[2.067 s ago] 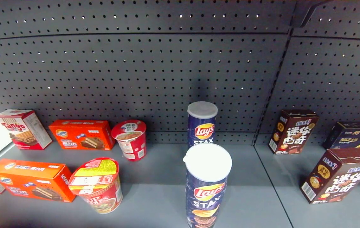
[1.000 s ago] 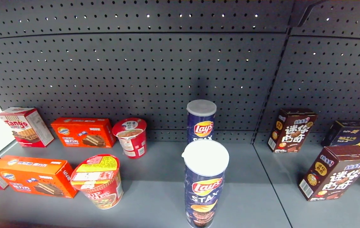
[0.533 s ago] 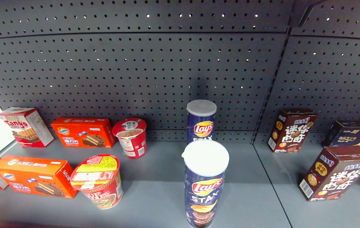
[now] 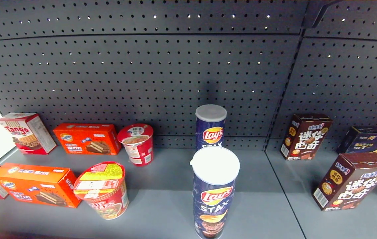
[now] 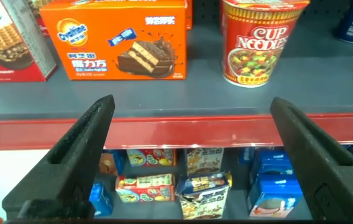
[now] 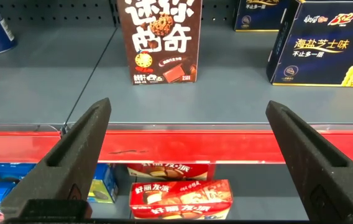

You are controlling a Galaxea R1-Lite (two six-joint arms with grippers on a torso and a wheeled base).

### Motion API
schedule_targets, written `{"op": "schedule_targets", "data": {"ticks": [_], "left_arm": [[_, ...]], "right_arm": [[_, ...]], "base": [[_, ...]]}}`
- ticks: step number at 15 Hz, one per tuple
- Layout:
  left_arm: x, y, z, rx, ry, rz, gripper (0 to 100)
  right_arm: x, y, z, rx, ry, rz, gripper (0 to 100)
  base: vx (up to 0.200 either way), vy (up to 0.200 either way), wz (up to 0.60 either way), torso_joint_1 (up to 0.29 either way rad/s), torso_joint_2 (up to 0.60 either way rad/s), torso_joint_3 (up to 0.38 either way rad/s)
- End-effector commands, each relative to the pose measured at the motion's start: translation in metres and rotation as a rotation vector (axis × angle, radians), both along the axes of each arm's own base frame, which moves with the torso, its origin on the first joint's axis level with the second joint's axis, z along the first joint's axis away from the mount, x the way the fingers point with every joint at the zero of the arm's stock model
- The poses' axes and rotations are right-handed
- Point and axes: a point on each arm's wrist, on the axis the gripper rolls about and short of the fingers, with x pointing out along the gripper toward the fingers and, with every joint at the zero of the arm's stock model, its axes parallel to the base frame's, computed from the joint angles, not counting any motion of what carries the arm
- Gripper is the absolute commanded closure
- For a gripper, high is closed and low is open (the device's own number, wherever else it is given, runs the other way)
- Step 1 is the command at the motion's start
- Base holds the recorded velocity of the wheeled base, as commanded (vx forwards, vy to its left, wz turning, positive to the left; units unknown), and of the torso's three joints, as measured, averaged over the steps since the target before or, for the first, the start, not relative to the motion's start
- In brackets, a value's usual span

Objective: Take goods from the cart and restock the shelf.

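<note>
Just short of the red shelf edge point(image 5: 176, 132), your left hand point(image 5: 192, 109) and right hand point(image 6: 189, 107) hang spread wide and empty, so I judge the next item must come from the cart. Beyond that edge stand the cup noodles point(image 5: 262, 40), orange box point(image 5: 122, 40) and brown box point(image 6: 159, 40), labels turned forward for display.

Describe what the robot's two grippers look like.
The left gripper and right gripper look alike. Each has two matte black fingers, shaped as long wedges that are broad at the base and narrow toward blunt tips, with a raised ridge along the upper edge.
</note>
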Motion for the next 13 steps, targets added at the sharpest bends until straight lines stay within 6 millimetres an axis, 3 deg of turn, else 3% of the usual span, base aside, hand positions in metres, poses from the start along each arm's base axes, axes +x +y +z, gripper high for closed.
{"op": "schedule_targets", "data": {"ticks": [1, 13], "left_arm": [[0.0, 0.0001, -0.0001, -0.003, 0.0, 0.003, 0], [0.0, 0.0, -0.0001, -0.002, 0.0, 0.001, 0]], "right_arm": [[0.0001, 0.0, 0.0001, -0.001, 0.001, 0.0, 0], [0.0001, 0.0, 0.0001, -0.005, 0.001, 0.0, 0]], "base": [[0.0, 0.0, 0.0, 0.0, 0.0, 0.0], [0.0, 0.0, 0.0, 0.0, 0.0, 0.0]]}}
